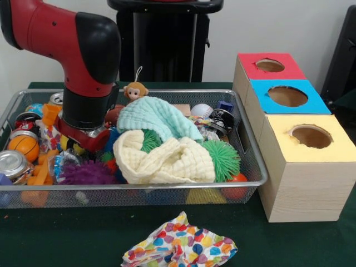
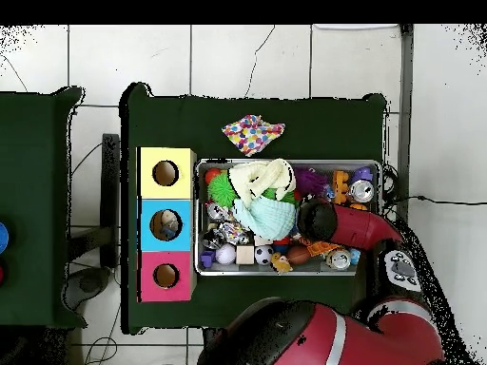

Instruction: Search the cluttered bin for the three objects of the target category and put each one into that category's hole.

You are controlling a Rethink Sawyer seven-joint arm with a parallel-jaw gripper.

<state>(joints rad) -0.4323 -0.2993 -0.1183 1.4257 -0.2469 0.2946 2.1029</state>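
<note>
Reaching into the wire bin (image 1: 253,167) beside the cream cloth (image 1: 167,158), the arm (image 1: 83,61) hides its jaws; no lettering is legible.

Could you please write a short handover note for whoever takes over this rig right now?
Gripper: down inside the wire bin at its cluttered end, hidden beneath the arm; open or shut cannot be told.
Bin: full of toys, with a yellow cloth and a mint cloth on top.
Dotted cloth lies outside on the table.
Done: something shows in the blue hole.
Left: the red hole and yellow hole look empty.
</note>
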